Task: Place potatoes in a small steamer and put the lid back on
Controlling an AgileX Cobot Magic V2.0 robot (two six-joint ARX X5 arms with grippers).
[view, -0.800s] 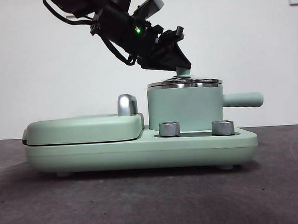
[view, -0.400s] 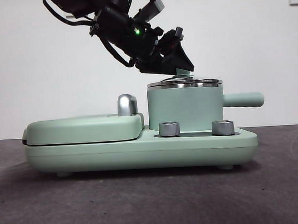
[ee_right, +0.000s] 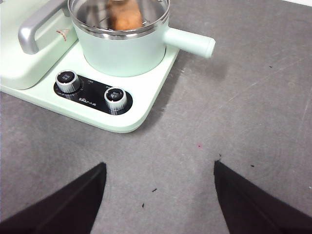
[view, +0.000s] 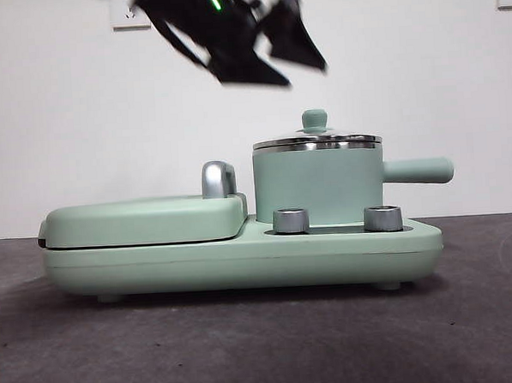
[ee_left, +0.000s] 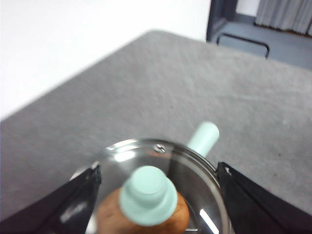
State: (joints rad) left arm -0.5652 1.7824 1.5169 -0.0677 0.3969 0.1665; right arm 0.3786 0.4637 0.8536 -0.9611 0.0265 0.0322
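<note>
Potato-steaming hardware is filling the scene: a long mint-green cooker base [view: 242, 256] of smooth matte plastic is sitting on the dark grey speckled tabletop [view: 264, 345], with a flat griddle cover [view: 146, 219] and its curved chrome handle [view: 217, 178] occupying one end. On the other end the small steamer [view: 318, 188], a mint cylinder with a chrome rim and a stubby straight side handle [view: 418, 170], is standing upright behind two knurled metal dials [view: 291, 220]. The lid [view: 316, 140] (clear glass, chrome-edged) is resting flat on the rim, its rounded mint knob [ee_left: 147, 195] pointing up. Through the glass the orange-brown potato [ee_left: 114, 214] is showing inside the pot. The left gripper [view: 270, 49] is hanging above the lid, blurred, jaws spread wide on either side of the knob and touching nothing. The right gripper [ee_right: 158, 195] is waiting over bare table beside the base, jaws apart.
</note>
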